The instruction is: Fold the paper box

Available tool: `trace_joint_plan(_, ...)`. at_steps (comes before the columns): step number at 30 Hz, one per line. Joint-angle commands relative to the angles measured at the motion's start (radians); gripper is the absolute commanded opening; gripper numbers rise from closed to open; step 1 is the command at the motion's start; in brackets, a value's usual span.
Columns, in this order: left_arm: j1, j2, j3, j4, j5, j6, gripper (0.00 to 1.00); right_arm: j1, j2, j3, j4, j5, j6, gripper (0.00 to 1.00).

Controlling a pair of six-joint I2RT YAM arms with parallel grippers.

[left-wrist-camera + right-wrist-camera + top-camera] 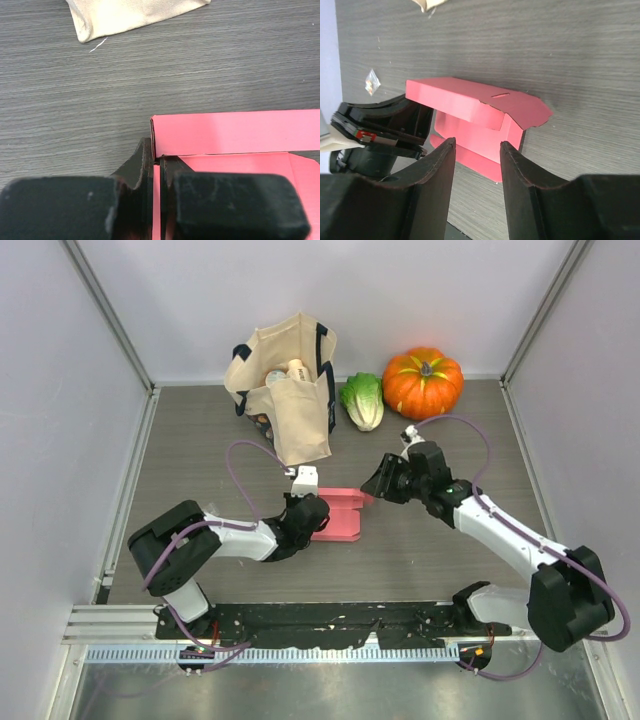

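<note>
— Black left gripper [156, 167], jaws clenched on 1 upright side wall of the pink thin-card paper box [235, 132], pins it against the grey wood-grain table [100, 100]. And the other arm?

— Black right gripper [477, 155], jaws spread and holding nothing, faces the box's open end, where a slotted flap juts out. It hangs just beside the card. Whether it touches, I cannot tell.

— Where does the box lie?

— Mid-table, between the 2 grippers and half raised: 1 long panel is folded over the top, and the end is not yet closed.

— How will it handle?

— My judgement only: very light, thin, springy at the creases and quick to dent. It looks likely to skate across the table unless 1 side is held down. The best hold is a pinch on a wall or flap edge close to a crease, never a squeeze across the hollow body.

— And farther out?

— A cream canvas tote bag [290, 390] with dark-blue handles stands near, just behind the left gripper. Past it, by the back wall, sit a green leafy cabbage [363, 400] and a round orange pumpkin [423, 380].
</note>
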Motion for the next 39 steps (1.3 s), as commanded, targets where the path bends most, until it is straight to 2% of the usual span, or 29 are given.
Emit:
trace_joint_plan(1, 0.002, -0.024, 0.014, -0.024, 0.002, -0.006, 0.00, 0.038, 0.055, 0.025, 0.076, -0.027, 0.004, 0.46)
trace_joint_plan(8, 0.002, -0.018, 0.024, -0.031, 0.008, -0.007, 0.00, 0.044, 0.112, -0.008, 0.181, -0.046, 0.056, 0.46)
trace_joint_plan(19, 0.000, -0.026, 0.025, -0.042, 0.020, -0.021, 0.00, 0.044, 0.250, -0.077, 0.518, -0.159, 0.254, 0.49)
trace_joint_plan(23, -0.001, -0.029, 0.027, -0.044, 0.022, -0.024, 0.00, 0.033, 0.256, -0.127, 0.656, -0.156, 0.335, 0.46)
trace_joint_plan(26, -0.004, -0.032, 0.025, -0.044, 0.022, -0.030, 0.00, 0.030, 0.262, -0.167, 0.753, -0.147, 0.401, 0.35)
trace_joint_plan(27, -0.004, -0.032, 0.025, -0.044, 0.022, -0.033, 0.00, 0.027, 0.268, -0.179, 0.776, -0.139, 0.441, 0.21)
trace_joint_plan(28, -0.004, -0.032, 0.025, -0.044, 0.020, -0.035, 0.00, 0.026, 0.273, -0.201, 0.825, -0.139, 0.456, 0.12)
trace_joint_plan(29, -0.004, -0.032, 0.025, -0.045, 0.020, -0.042, 0.00, 0.020, 0.276, -0.209, 0.828, -0.136, 0.466, 0.07)
trace_joint_plan(31, -0.006, -0.032, 0.025, -0.050, 0.014, -0.052, 0.00, 0.013, 0.251, -0.235, 0.818, -0.115, 0.446, 0.22)
trace_joint_plan(33, -0.006, -0.032, 0.027, -0.067, 0.003, -0.074, 0.00, 0.007, 0.196, -0.229, 0.708, -0.084, 0.366, 0.46)
trace_joint_plan(34, -0.006, -0.032, 0.028, -0.074, -0.001, -0.081, 0.00, 0.007, 0.163, -0.213, 0.551, -0.025, 0.251, 0.47)
trace_joint_plan(35, -0.004, -0.031, 0.028, -0.077, -0.001, -0.084, 0.00, 0.007, 0.077, -0.213, 0.482, 0.009, 0.202, 0.49)
trace_joint_plan(39, -0.007, -0.031, 0.028, -0.082, -0.003, -0.085, 0.00, 0.016, -0.060, -0.227, 0.280, 0.101, 0.023, 0.53)
